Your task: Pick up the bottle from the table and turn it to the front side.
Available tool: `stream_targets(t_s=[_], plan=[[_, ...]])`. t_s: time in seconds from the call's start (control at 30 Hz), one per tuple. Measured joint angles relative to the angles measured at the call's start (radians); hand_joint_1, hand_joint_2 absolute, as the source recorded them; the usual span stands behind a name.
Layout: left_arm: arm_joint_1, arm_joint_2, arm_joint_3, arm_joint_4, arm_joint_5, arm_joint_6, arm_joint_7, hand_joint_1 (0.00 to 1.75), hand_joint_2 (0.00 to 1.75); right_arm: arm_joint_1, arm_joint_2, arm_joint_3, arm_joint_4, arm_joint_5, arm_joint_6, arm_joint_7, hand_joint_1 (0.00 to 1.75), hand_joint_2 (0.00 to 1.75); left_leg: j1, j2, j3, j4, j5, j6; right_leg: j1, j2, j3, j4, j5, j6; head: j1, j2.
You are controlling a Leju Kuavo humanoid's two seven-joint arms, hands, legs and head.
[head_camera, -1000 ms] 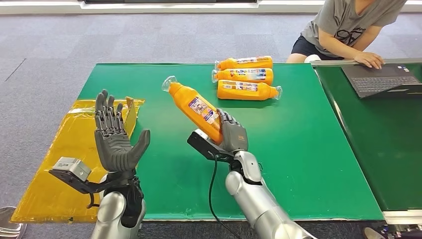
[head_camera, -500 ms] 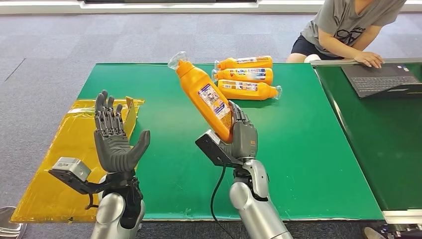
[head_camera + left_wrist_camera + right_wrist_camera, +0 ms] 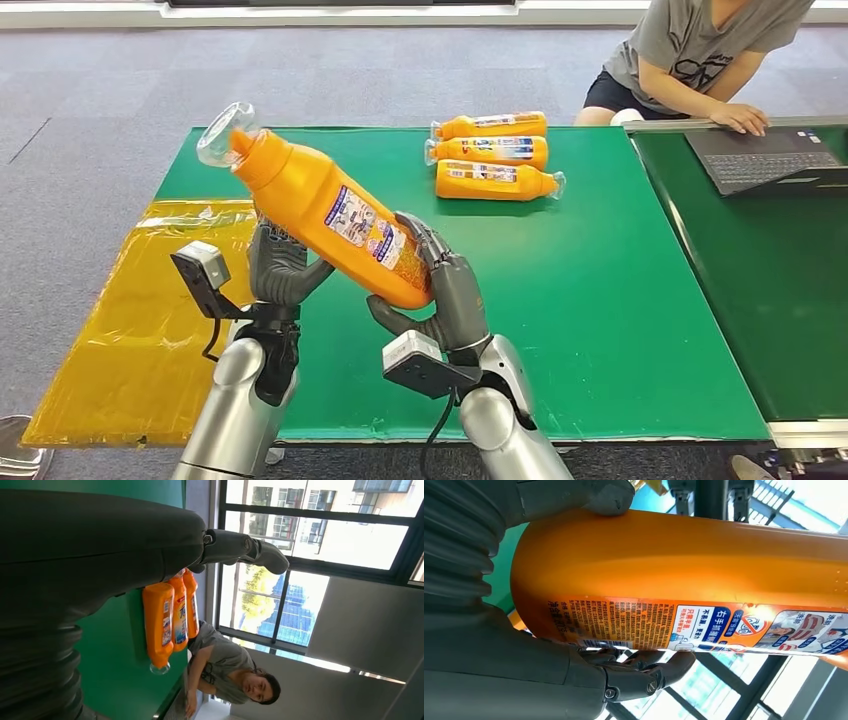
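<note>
**Q:** Two hands near one bottle — which is doing the work?

**A:** My right hand (image 3: pixel 450 290) is. It is clamped round the base end of the orange bottle (image 3: pixel 330 215), fingers (image 3: pixel 644 672) wrapped under the label side and thumb (image 3: pixel 609 497) pressed on the plain side. The bottle is lifted clear of the green table (image 3: pixel 600 300), tilted, with its clear cap (image 3: pixel 222 130) pointing up and away toward my left.

**Q:** And the left hand?

**A:** My left hand (image 3: pixel 280 265) stands upright just behind the bottle's middle. The bottle covers most of it, so I cannot tell whether its fingers are apart or touching the plastic.

**Q:** How do you turn it well from here?

**A:** As I judge it, the grip sits low on a long bottle, so the cap end can swing. I would roll the wrist slowly, keep the squeeze steady, and let the left hand steady the body if it slips. The label faces up toward my head already; the turn should finish with it squarely forward.

**Q:** Anything nearby to mind?

**A:** Three more orange bottles (image 3: pixel 495 152) lie side by side at the far part of the table, well apart from my arms. A person (image 3: pixel 700 50) sits beyond the right corner at a laptop (image 3: pixel 760 160). A yellow sheet (image 3: pixel 140 320) lies on the table on my left
</note>
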Motion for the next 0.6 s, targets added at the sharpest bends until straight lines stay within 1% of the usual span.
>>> stream_targets(t_s=[0.13, 0.23, 0.37, 0.5, 0.6], plan=[[-0.030, 0.010, 0.003, 0.048, 0.003, -0.050, 0.025, 0.00, 1.75, 0.007, -0.006, 0.025, -0.002, -0.012, 0.010, -0.012, 1.75, 1.75, 0.000, 0.000, -0.001, 0.000, 0.000, 0.000, 0.000, 0.000, 0.000, 0.000, 0.000, 0.000, 0.000, 0.000], [-0.075, 0.019, 0.004, 0.109, 0.010, -0.095, 0.039, 0.00, 1.75, 0.011, -0.009, 0.043, 0.010, -0.023, 0.015, -0.031, 1.75, 1.75, 0.000, 0.000, -0.001, 0.000, 0.000, 0.000, 0.000, 0.000, -0.001, 0.000, 0.000, 0.000, 0.000, 0.000], [-0.125, 0.029, 0.005, 0.172, 0.010, -0.114, 0.044, 0.00, 1.75, 0.011, -0.011, 0.064, 0.031, -0.023, 0.010, -0.037, 1.75, 1.75, 0.000, 0.000, -0.001, 0.000, 0.000, 0.000, 0.000, 0.000, -0.001, 0.000, 0.000, 0.000, 0.000, 0.000], [-0.157, 0.035, 0.005, 0.207, 0.005, -0.133, 0.045, 0.00, 1.75, 0.010, -0.013, 0.081, 0.052, -0.021, 0.012, -0.037, 1.75, 1.75, 0.000, 0.000, -0.001, 0.000, 0.000, 0.000, 0.000, 0.000, -0.001, 0.000, 0.000, 0.000, 0.000, 0.000], [-0.198, 0.045, 0.005, 0.225, -0.007, -0.155, 0.047, 0.00, 1.75, 0.008, -0.014, 0.092, 0.078, -0.018, 0.008, -0.036, 1.75, 1.75, 0.000, -0.001, -0.001, 0.000, 0.000, 0.000, 0.000, 0.000, -0.001, 0.000, 0.000, 0.000, 0.000, 0.000]])
